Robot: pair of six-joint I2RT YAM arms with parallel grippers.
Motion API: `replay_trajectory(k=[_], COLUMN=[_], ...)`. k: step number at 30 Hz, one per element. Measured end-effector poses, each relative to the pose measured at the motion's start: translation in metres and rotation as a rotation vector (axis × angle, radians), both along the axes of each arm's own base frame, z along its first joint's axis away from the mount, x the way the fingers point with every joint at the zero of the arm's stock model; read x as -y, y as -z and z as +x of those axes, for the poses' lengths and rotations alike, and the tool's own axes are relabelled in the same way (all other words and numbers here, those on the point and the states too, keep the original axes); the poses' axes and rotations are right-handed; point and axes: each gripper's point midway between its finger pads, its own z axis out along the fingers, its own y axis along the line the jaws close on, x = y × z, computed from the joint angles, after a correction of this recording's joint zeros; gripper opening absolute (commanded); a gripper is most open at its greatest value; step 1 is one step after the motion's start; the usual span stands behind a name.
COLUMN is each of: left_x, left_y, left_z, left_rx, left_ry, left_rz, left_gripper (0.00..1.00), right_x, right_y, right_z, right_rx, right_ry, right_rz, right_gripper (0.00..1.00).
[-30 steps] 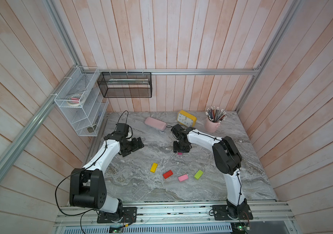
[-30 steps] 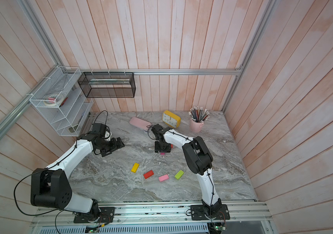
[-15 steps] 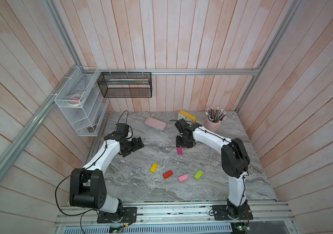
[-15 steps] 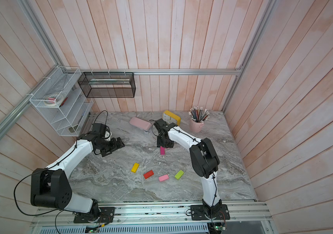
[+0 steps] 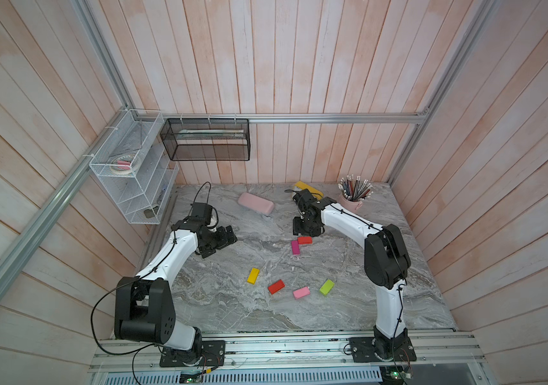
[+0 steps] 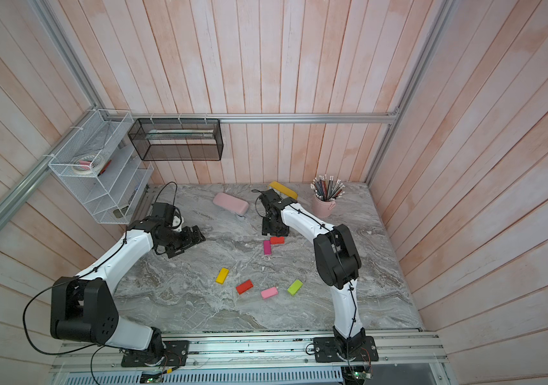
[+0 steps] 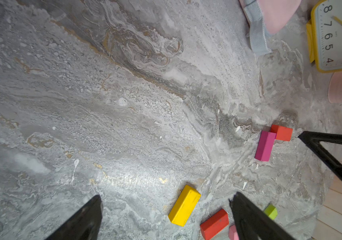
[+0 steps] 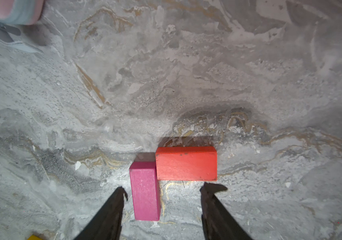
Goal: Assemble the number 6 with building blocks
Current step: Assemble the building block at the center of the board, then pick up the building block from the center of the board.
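Moved: right arm (image 5: pixel 349 223) has drawn back toward the far side, and the far red brick (image 5: pixel 304 240), which barely showed beside it a second ago, now lies in plain sight.
Right jaws: partly open and holding nothing; they hang just beyond the far red brick, tips down.
Left jaws: spread wide and empty, poised above bare tabletop (image 5: pixel 232 316) at the far left, well apart from every brick.
Left arm (image 5: pixel 172 256): posed as it was a second ago.
Far pair: magenta brick (image 5: pixel 295 247) lies lengthwise, right of centre; its far end meets the left end of the far red brick, which lies crosswise. The right wrist view shows the two touching at a corner (image 8: pixel 155 166), both flat on the tabletop.
Near row: yellow brick (image 5: pixel 253 276) at left, then near red brick (image 5: pixel 276 286), pink brick (image 5: pixel 301 292) and green brick (image 5: pixel 327 287) at right, each lying flat and apart from its neighbours, nearer than the far pair.
Far edge: pink case (image 5: pixel 255 204), yellow clock (image 5: pixel 307 187) and pencil cup (image 5: pixel 352 200) stand behind the arms.
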Motion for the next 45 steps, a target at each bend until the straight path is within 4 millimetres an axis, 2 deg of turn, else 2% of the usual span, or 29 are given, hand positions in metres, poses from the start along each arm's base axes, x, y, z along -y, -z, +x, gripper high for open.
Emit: replay_trajectory(k=[3,7,12,19,27,34,45], left_x=[0.001,0.001,0.001,0.000,0.001,0.001,0.002], left_y=[-0.001,0.001,0.007,0.012,0.013,0.013,0.012], left_z=[0.001,0.002,-0.002,-0.010,-0.009,-0.007,-0.006], left_rx=[0.005,0.008,-0.009,-0.026,-0.024,-0.016,-0.010], left_ry=[-0.001,-0.006,-0.012,-0.026,-0.050,-0.053,-0.052], left_rz=[-0.004,-0.008,-0.012,-0.016,-0.040,-0.043,-0.044], left_gripper=[0.98,0.98,0.98,0.98,0.98,0.98,0.98], right_x=[-0.010,-0.030,-0.051,-0.064,-0.086,-0.095,-0.092], right_y=[0.007,0.011,0.003,-0.007,-0.010,-0.005,0.006], right_z=[-0.018,-0.057,-0.101,-0.131,-0.172,-0.195,-0.204], right_rx=[-0.020,-0.057,-0.107,-0.231,-0.408,-0.496,-0.535], right_ry=[-0.060,-0.167,-0.229,-0.080,0.136,0.249,0.342], right_rz=[-0.014,-0.030,-0.010,0.101,0.256,0.266,0.245], right_gripper=[0.64,0.72,0.67,0.66,0.66,0.64,0.60])
